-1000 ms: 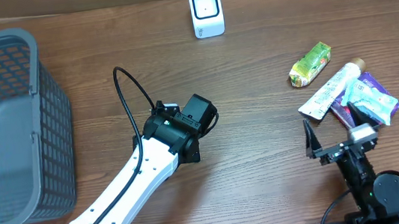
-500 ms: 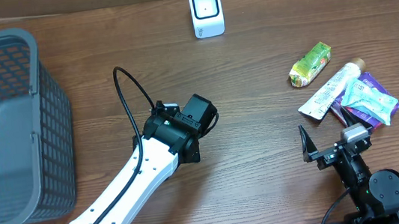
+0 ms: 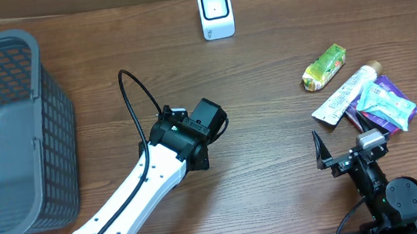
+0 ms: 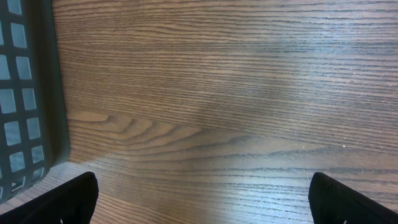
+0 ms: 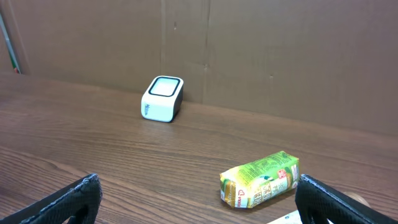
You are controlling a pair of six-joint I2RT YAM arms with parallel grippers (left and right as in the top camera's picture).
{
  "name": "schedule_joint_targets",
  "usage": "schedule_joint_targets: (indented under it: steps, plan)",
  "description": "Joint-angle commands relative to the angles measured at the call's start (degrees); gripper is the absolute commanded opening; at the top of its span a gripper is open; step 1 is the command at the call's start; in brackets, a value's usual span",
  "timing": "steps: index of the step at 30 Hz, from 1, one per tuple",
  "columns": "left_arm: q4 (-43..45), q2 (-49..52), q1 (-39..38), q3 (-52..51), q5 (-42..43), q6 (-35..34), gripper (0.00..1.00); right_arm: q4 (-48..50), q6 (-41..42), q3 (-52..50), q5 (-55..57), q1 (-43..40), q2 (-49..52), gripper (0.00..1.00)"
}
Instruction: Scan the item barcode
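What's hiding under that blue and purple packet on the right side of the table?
A dark red edge pokes out beneath the blue and purple packet. The rest of that item is covered, so what it is cannot be told.

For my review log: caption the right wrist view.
Open right gripper faces white scanner and green packet on wooden table.

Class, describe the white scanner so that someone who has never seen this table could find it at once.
Start at the wooden table and look along its far edge, against the brown cardboard wall. There, alone near the middle, stands the scanner. It is a small upright white box with a dark-rimmed window, unlike the green packet and other colourful wrappers lying to the right.
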Motion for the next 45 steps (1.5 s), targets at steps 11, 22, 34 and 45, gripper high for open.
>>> schedule_joint_targets:
  steps: [11,22,34,45]
  plan:
    - [21.51,-9.38,7.91,-2.32,-4.70,0.28,1.00,0.24,-0.39,-0.59,-0.35,0.33,-0.72,1.00]
    - [58.10,-35.17,34.01,-27.19,27.45,31.74,1.00,0.24,-0.39,-0.59,-0.33,0.33,-0.72,1.00]
    - [70.53,-64.59,38.99,-54.93,26.73,38.10,0.99,0.24,-0.39,-0.59,-0.33,0.33,-0.72,1.00]
    - [64.28,-77.55,39.01,-63.08,24.87,39.56,0.99,0.24,-0.39,-0.59,-0.33,0.33,-0.72,1.00]
